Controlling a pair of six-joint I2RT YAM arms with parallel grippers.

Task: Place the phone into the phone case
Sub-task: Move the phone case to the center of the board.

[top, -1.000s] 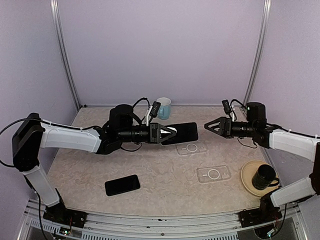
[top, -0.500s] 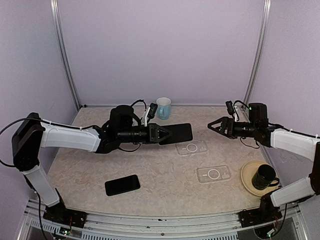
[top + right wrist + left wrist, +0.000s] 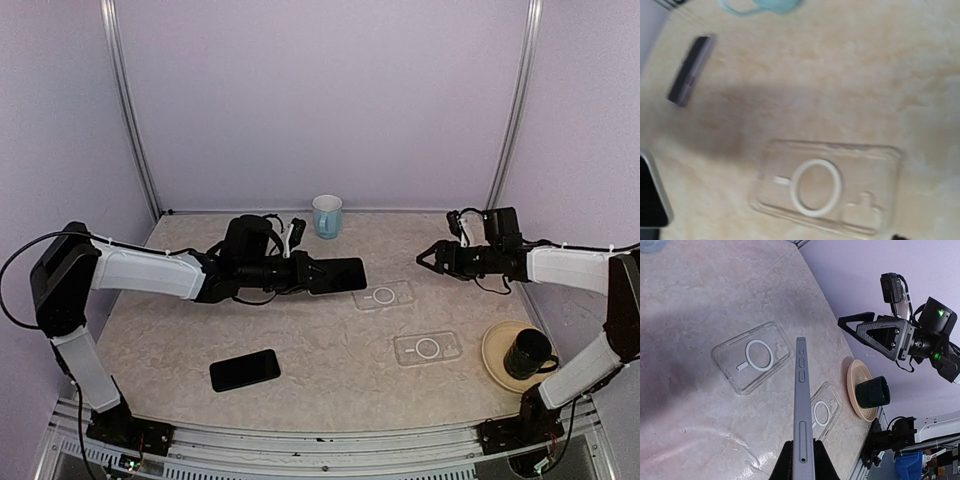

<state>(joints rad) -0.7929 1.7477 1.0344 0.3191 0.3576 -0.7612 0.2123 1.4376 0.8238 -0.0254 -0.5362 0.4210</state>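
Observation:
My left gripper (image 3: 305, 272) is shut on a dark phone (image 3: 337, 275), which it holds edge-up above the table, left of a clear phone case (image 3: 383, 296). In the left wrist view the phone's grey edge (image 3: 800, 400) stands between my fingertips (image 3: 801, 452), above that case (image 3: 752, 357) and a second clear case (image 3: 824, 410). My right gripper (image 3: 428, 258) is open and empty, hovering right of the far case. The case fills the blurred right wrist view (image 3: 825, 187), with the held phone's corner (image 3: 652, 195) at lower left.
A second black phone (image 3: 245, 370) lies flat at the front left. A second clear case (image 3: 427, 348) lies front right. A light blue mug (image 3: 327, 216) stands at the back. A dark mug (image 3: 528, 352) sits on a tan plate (image 3: 497, 368) at the right edge.
My left gripper has drawn the phone back to the left and lower, away from the far case. My right gripper has shifted slightly right and tipped down toward the case.

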